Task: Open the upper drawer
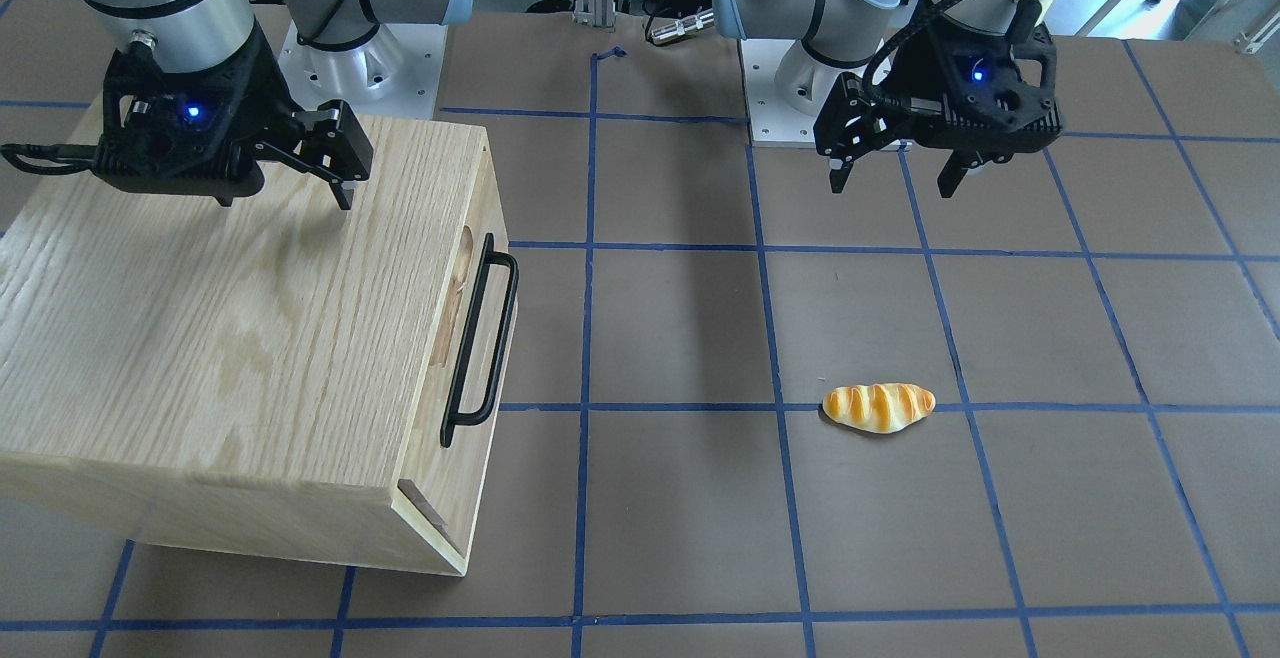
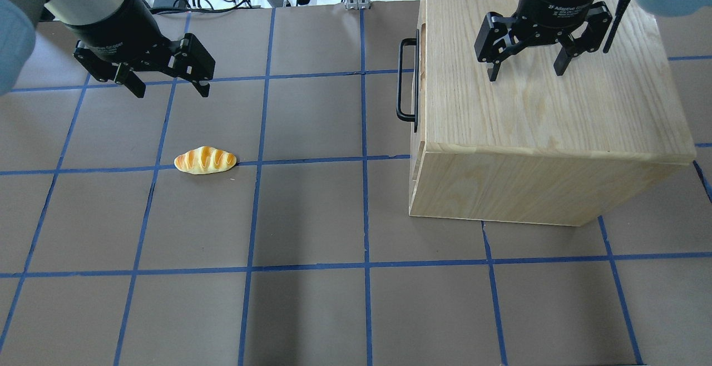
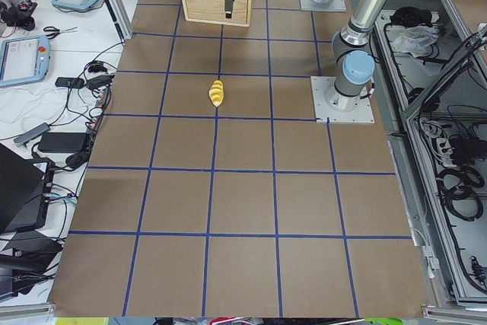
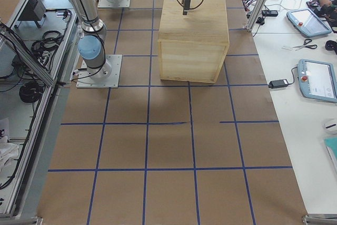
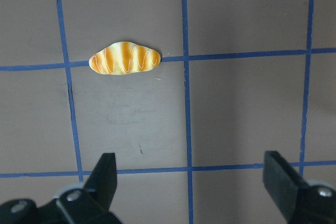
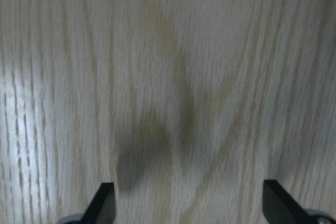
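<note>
While my right gripper (image 2: 527, 71) hangs over the top of the cabinet (image 2: 545, 110), its two fingers spread wide and holding nothing, the upper drawer (image 1: 428, 458) sits off to their left and lower down, in the cabinet face that looks toward my left gripper (image 2: 169, 89). Its front panel lies flush in that face. The long black handle (image 2: 399, 79) runs level, with its long axis pointing away from my base toward the far edge of the table (image 2: 311, 216), crosswise to the line between my two pairs of fingers. My left fingers are also spread apart and empty, well left of the handle and above bare table. A bread roll (image 2: 204, 160) lies just ahead of them in the wrist view, its long axis running across the gap between them.

Only the thin front of the drawer shows, since its box is inside the cabinet. The finger notch (image 1: 462, 258) shows only partly behind the handle. From above I cannot see the lower part of that face. In the left side view it is small and partly covered by my arm, but I can still make out its divisions. My right wrist view shows only wood grain and my two fingertips.

I count one cabinet, one handle, one roll, and two grippers with two fingers each.
</note>
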You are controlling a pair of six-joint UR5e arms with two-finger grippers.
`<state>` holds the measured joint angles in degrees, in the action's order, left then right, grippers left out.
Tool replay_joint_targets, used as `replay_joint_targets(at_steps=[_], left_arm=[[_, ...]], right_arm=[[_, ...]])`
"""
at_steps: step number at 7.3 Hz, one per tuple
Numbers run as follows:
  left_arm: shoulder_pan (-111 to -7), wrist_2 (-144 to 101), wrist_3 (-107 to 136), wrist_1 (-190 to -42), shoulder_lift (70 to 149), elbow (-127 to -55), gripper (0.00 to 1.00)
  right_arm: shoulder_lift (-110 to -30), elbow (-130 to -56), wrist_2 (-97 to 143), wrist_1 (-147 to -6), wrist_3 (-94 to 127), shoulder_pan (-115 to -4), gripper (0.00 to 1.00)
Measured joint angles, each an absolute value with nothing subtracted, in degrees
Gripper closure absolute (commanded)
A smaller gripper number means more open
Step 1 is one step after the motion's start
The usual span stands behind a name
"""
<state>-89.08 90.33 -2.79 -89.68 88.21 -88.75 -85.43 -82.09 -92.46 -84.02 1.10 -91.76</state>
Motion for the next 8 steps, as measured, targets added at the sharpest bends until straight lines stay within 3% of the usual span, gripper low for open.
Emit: replay_joint_targets(at_steps=[8], left_arm=[[-89.1,88.4,-3.1,-89.5,89.3,-89.0,0.00]], right_arm=[[-85.4,-82.1,-92.5,-84.0,1.1,-91.8,0.00]])
